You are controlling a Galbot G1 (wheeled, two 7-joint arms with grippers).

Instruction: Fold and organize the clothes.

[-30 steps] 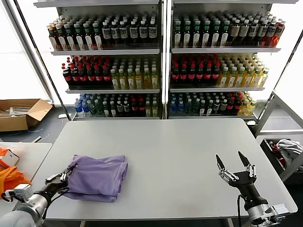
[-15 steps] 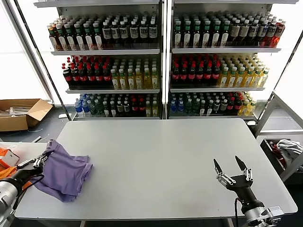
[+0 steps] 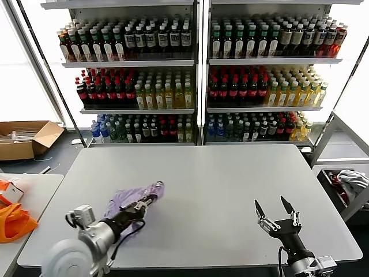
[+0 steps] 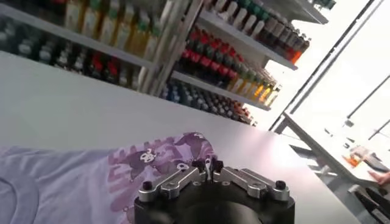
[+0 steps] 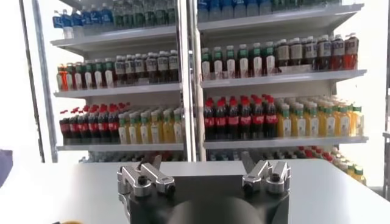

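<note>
Head view is showing the lavender T-shirt [image 3: 130, 199] swinging through the air above the tabletop [image 3: 230, 184] near its left front, long axis running from the near-left edge toward the centre, printed end [image 4: 173, 155] leading. The left claw [image 3: 144, 203] is sitting over it, pressed together, seemingly pinching fabric. The right claw [image 3: 275, 216], spread wide, is waiting well apart, so the left arm is nearer.

Thin soft cloth T-shirt [image 3: 128, 199] above smooth matt table [image 3: 230, 179]
</note>
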